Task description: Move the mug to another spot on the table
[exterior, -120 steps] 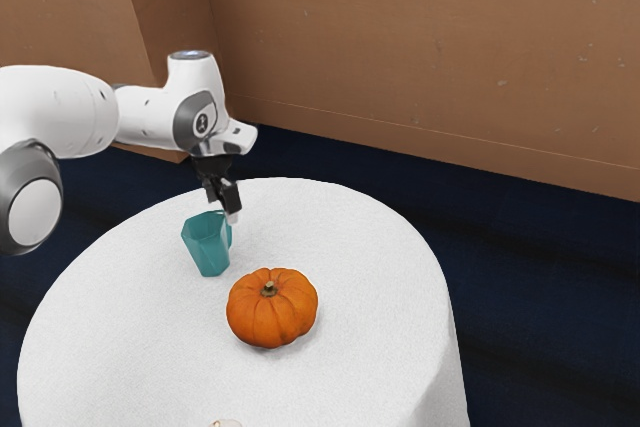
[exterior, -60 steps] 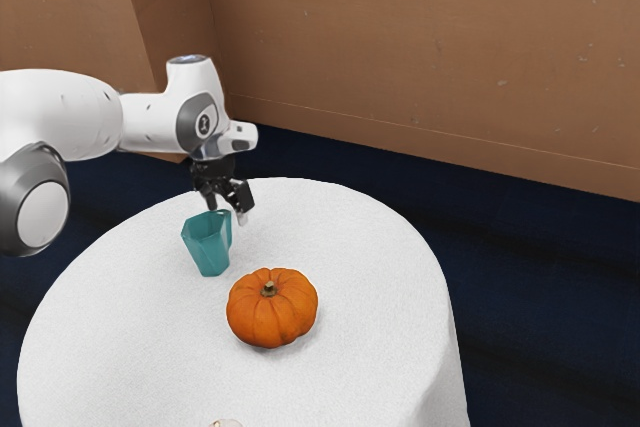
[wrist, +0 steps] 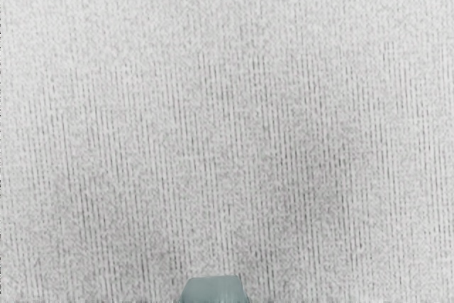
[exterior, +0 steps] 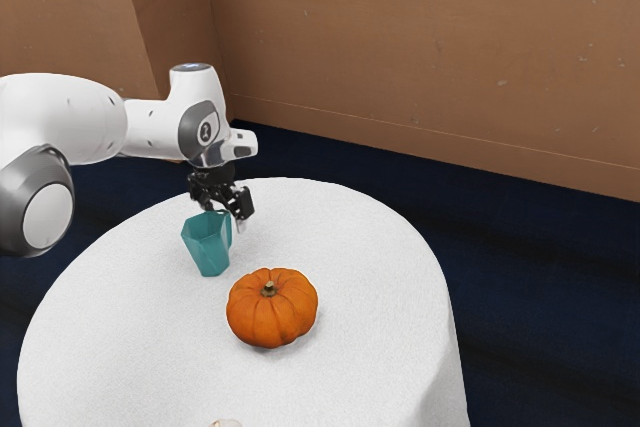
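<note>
Exterior view: the arm comes in from the exterior view's left, and its black gripper (exterior: pixel 226 210) hangs just over the far rim of the mug (exterior: pixel 207 243). The fingers (exterior: pixel 243 209) are spread apart and grasp nothing. I cannot tell whether a fingertip brushes the rim. The single teal mug stands upright on the white round table (exterior: pixel 350 247), toward the exterior view's left and on the side nearer the arm. One orange pumpkin (exterior: pixel 272 306) sits near the mug, closer to the camera and apart from it. One small pale thing (exterior: pixel 226 423) shows at the table's near edge, too cut off to identify.

Wrist view: the table's white cloth (wrist: pixel 227 104) spreads beneath the hand. One blurred teal piece of the mug (wrist: pixel 211 291) lies just under the hand.
</note>
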Controlling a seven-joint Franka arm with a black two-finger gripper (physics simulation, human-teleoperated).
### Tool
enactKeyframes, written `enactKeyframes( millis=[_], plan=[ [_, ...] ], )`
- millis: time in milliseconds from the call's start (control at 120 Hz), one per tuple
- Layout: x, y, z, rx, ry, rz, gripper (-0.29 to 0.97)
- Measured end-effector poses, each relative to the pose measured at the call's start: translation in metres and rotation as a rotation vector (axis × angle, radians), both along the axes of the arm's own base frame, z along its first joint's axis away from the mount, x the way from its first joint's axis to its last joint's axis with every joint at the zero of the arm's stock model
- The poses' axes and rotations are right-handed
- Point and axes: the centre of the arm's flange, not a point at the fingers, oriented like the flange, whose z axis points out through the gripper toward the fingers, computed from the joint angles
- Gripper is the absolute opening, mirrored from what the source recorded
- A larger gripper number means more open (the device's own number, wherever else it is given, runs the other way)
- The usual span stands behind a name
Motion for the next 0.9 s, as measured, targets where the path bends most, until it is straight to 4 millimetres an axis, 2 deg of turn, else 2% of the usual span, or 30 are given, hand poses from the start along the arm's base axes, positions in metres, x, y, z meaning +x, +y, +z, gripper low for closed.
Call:
enactKeyframes(
  millis=[133,425,700,900],
  plan=[
    [-0.001,0.001,0.0,0.01,0.01,0.006,0.57],
    [-0.001,0.002,0.001,0.019,0.012,0.022,0.23],
    [-0.002,0.002,-0.005,0.03,0.021,0.041,0.15],
    [0.0,0.003,0.008,0.042,0.006,0.05,0.06]
  ],
)
